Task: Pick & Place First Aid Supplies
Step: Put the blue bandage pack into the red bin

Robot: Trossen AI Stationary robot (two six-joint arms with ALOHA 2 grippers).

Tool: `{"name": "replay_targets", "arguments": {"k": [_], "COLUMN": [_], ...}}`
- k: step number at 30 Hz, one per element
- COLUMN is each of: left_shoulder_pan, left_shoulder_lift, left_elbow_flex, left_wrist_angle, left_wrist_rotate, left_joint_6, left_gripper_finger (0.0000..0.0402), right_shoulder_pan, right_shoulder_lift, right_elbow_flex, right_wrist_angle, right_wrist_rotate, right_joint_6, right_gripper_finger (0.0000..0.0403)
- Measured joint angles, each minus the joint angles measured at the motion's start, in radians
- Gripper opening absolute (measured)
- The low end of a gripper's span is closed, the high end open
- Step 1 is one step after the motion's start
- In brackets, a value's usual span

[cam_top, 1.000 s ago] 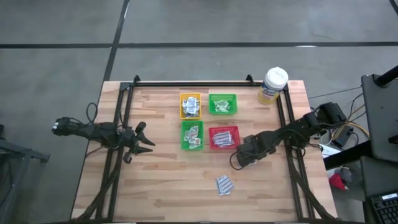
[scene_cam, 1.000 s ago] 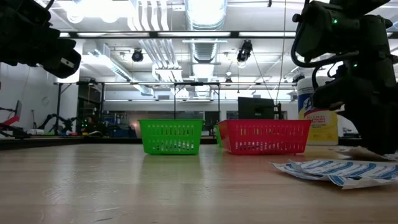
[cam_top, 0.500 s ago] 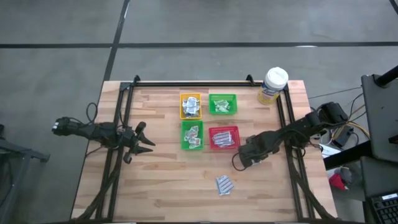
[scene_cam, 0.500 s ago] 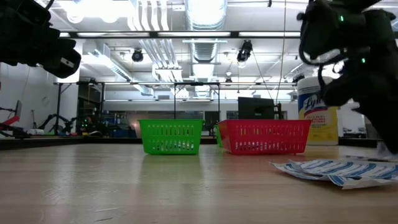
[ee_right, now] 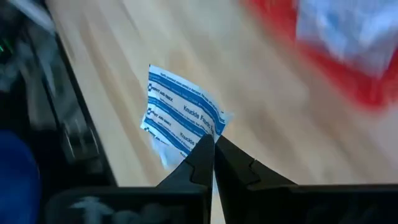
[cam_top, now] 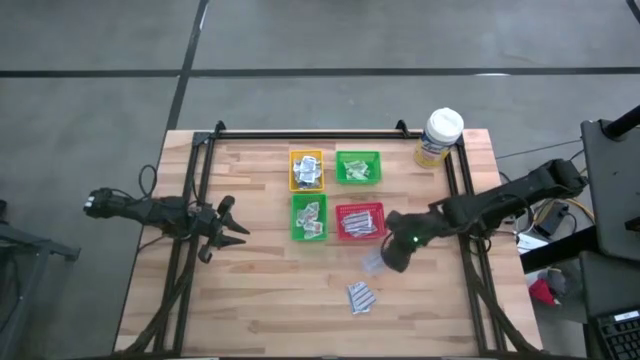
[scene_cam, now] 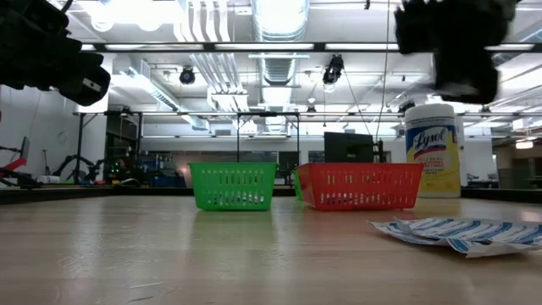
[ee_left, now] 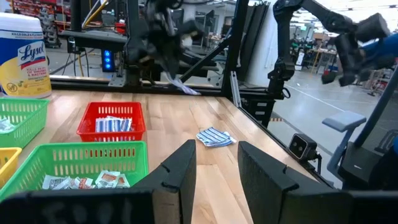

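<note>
My right gripper (ee_right: 212,148) is shut on a blue-and-white patterned packet (ee_right: 180,118) and holds it above the table, in front of the red tray (cam_top: 360,222). In the high view the gripper (cam_top: 385,258) and packet (cam_top: 371,264) are blurred. More blue-and-white packets (cam_top: 360,297) lie flat on the wood nearer the front edge. The yellow tray (cam_top: 307,170) and two green trays (cam_top: 358,167) (cam_top: 309,218) hold other supplies. My left gripper (cam_top: 228,228) waits open at the table's left side, level, with nothing between its fingers. My right gripper pinches the packet by one edge (ee_right: 208,135) between its two fingertips (ee_right: 200,157). The fingers slant down from the table's right side. The packet sticks out beyond the tips, lifted clear of the wood; the left wrist view shows it hanging (ee_left: 185,88) below the gripper.
A yellow canister with a white lid (cam_top: 440,137) stands at the far right corner. Black rails (cam_top: 465,200) run along the table's left, right and far sides. Bare wood lies between my left gripper and the trays and along the near edge.
My right gripper has risen from the table in front of the red tray and rolled its wrist, taking one blue-and-white packet up with it. That packet now hangs clear of the wood. The other packets on the table have stayed put.
</note>
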Motion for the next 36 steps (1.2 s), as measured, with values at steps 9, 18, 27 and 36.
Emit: {"name": "replay_targets", "arguments": {"k": [9, 18, 27, 36], "left_shoulder_pan": [0.000, 0.000, 0.000, 0.000], "left_shoulder_lift": [0.000, 0.000, 0.000, 0.000], "left_elbow_flex": [0.000, 0.000, 0.000, 0.000], "left_wrist_angle": [0.000, 0.000, 0.001, 0.001], "left_wrist_rotate": [0.000, 0.000, 0.000, 0.000], "left_joint_6": [0.002, 0.001, -0.004, -0.004], "left_gripper_finger": [0.0115, 0.0115, 0.0115, 0.0115], "right_shoulder_pan": [-0.001, -0.061, -0.149, -0.212], "right_shoulder_lift": [-0.018, 0.074, 0.214, 0.361], "right_elbow_flex": [-0.001, 0.007, 0.155, 0.351], "right_wrist_angle": [0.159, 0.155, -0.047, -0.326], "right_wrist_rotate": [0.466, 0.517, 0.379, 0.271], "right_joint_6": [0.025, 0.319, 0.321, 0.218], "right_gripper_finger": [0.0008, 0.0008, 0.0008, 0.0008]}}
